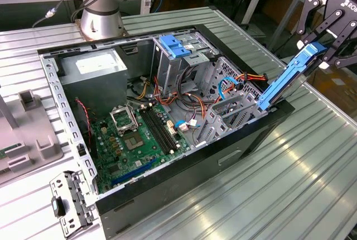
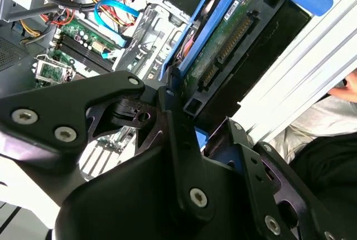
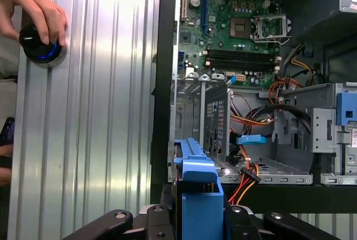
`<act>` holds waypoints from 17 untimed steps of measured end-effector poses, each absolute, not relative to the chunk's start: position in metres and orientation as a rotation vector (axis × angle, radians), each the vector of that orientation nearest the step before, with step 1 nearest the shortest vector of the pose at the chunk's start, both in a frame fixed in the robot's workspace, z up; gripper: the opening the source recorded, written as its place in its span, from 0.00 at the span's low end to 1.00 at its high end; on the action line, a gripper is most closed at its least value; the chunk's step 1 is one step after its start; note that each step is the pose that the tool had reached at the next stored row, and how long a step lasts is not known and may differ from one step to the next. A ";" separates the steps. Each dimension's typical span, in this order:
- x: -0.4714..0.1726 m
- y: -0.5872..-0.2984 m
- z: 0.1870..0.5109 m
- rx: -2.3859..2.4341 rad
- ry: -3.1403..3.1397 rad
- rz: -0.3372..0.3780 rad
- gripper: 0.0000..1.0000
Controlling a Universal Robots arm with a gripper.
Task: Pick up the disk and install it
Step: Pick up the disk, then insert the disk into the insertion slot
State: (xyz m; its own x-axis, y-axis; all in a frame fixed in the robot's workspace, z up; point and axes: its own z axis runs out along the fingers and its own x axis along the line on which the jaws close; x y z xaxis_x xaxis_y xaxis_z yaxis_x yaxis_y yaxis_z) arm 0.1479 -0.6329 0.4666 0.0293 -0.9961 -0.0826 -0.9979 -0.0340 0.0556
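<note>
Blue-railed disk point(image 1: 285, 82) within pincer point(image 1: 319, 56) grip

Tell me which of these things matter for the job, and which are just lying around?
Part of the job: the disk, held tilted in the jaws at the case's edge; the open computer case; probably the metal drive cage by the disk's lower end.
Just lying about: the grey power-supply box; the loose metal bracket on the table; the grey fixture.

We see the arm's base point(image 1: 103, 3) standing at the exterior view's top left. Its gripper point(image 1: 319, 50) clamps the tilted disk point(image 1: 285, 81) at the exterior view's right.
</note>
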 end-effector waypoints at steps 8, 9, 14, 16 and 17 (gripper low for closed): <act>0.129 -0.633 0.467 -2.241 2.171 0.154 0.37; 0.128 -0.633 0.467 -2.241 2.171 0.154 0.37; 0.126 -0.633 0.466 -2.241 2.171 0.154 0.37; 0.125 -0.633 0.466 -2.241 2.171 0.154 0.37; 0.125 -0.633 0.466 -2.241 2.171 0.154 0.37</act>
State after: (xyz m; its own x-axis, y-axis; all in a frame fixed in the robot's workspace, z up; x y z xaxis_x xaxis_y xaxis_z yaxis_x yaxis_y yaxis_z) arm 0.1246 -0.6327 0.4665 0.0292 -0.9961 -0.0832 -0.9979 -0.0339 0.0556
